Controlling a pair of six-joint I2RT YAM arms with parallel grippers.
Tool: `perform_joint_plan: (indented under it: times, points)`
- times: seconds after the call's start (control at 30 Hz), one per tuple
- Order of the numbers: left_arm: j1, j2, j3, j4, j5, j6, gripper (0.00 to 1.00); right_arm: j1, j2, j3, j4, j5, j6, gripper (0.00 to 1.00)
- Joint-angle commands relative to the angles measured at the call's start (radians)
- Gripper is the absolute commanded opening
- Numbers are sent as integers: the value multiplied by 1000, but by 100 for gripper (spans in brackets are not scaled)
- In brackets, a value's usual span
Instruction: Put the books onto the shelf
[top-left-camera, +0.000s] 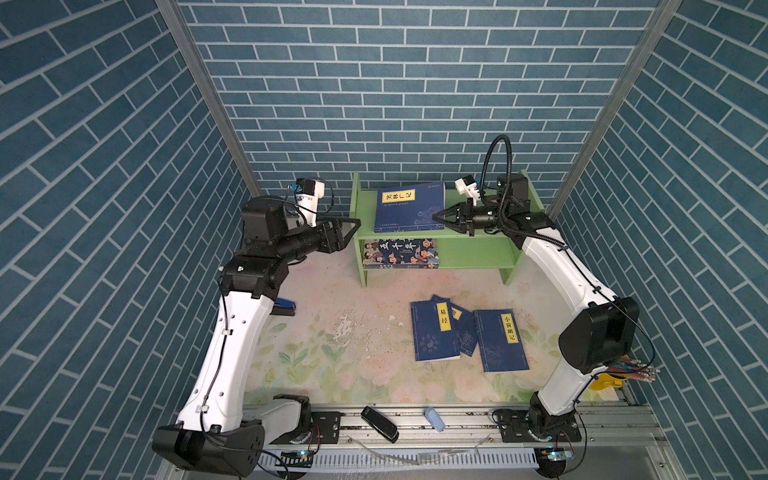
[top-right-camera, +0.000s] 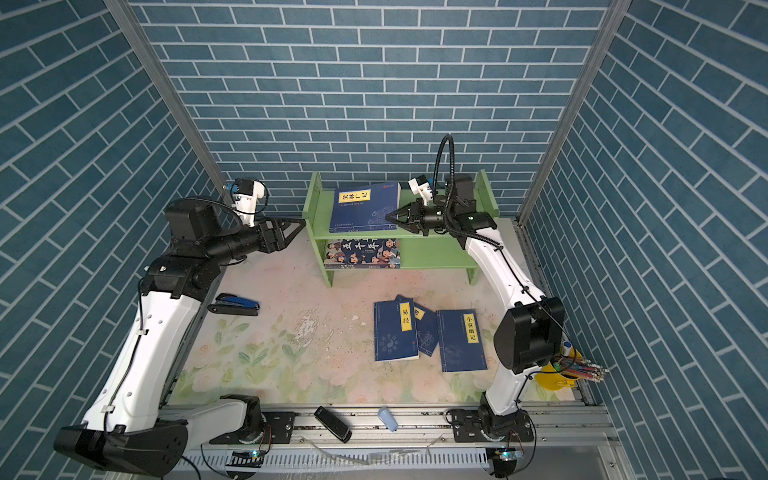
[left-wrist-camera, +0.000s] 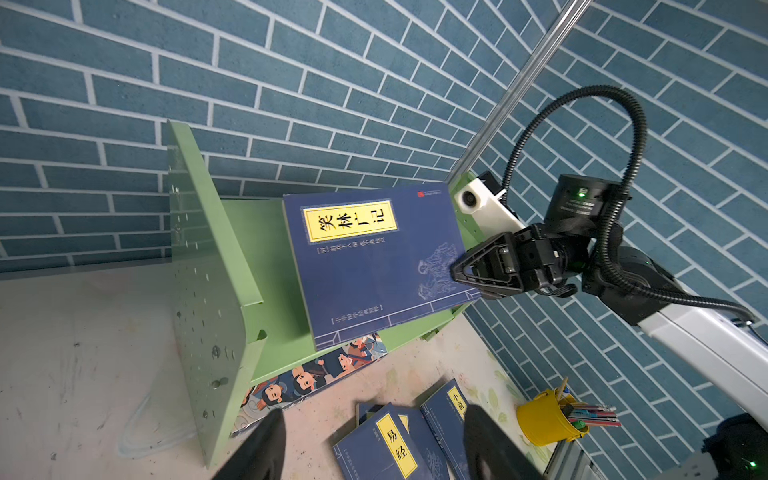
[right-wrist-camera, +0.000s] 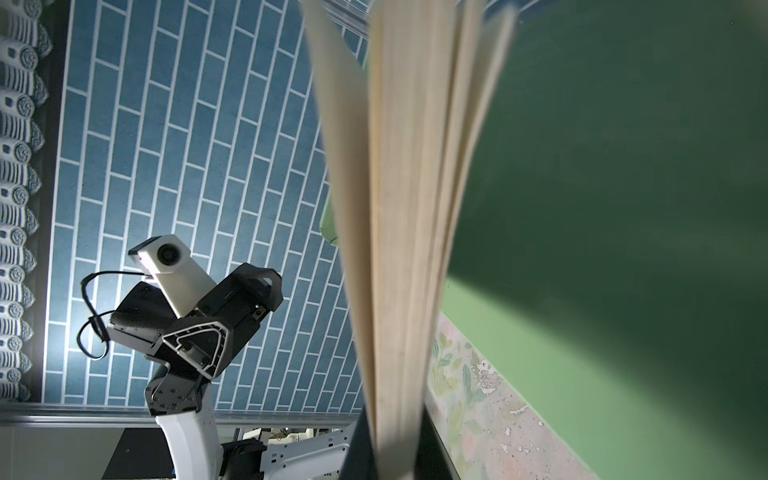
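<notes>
The light green shelf (top-left-camera: 478, 253) (top-right-camera: 436, 253) (left-wrist-camera: 208, 291) stands at the back of the table. My right gripper (top-left-camera: 434, 217) (top-right-camera: 387, 217) (left-wrist-camera: 455, 272) (right-wrist-camera: 395, 449) is shut on the right edge of a navy book with a yellow label (top-left-camera: 405, 208) (top-right-camera: 361, 205) (left-wrist-camera: 374, 266), held tilted over the top tier. The large cartoon book (top-left-camera: 401, 253) (left-wrist-camera: 316, 374) lies on the lower tier. Three thin navy books (top-left-camera: 434, 328) (top-left-camera: 463, 332) (top-left-camera: 500, 340) overlap on the table. My left gripper (top-left-camera: 353, 226) (top-right-camera: 301, 224) (left-wrist-camera: 374, 440) is open and empty beside the shelf's left panel.
A blue stapler (top-right-camera: 235, 305) lies by the left arm. A yellow pen cup (top-right-camera: 559, 374) (left-wrist-camera: 548, 419) stands at the right table edge. A black stapler (top-left-camera: 379, 424) and a pale blue piece (top-left-camera: 434, 417) rest on the front rail. Brick-pattern walls close three sides.
</notes>
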Motion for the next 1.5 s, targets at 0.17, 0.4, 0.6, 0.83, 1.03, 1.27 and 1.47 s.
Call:
perform_joint_plan:
  times: [0.17,0.4,0.6,0.83,1.03,1.27,1.47]
  points:
    - [5,21,-3,38,53,-11,69,1,90,134,-81,-37,-48,0]
    - [5,40,-14,73,72,-34,69,1,157,191,-110,-61,-45,0]
    - [5,50,-24,94,89,-49,69,4,171,202,-124,-73,-40,0]
    - [5,66,-32,122,98,-72,69,5,185,246,-251,6,-109,34]
    - [5,60,-31,127,105,-74,69,4,210,356,-443,155,-204,52]
    - [5,44,-50,118,121,-66,69,6,240,489,-672,422,-310,61]
    - [7,44,-50,109,120,-46,69,4,239,524,-693,573,-351,64]
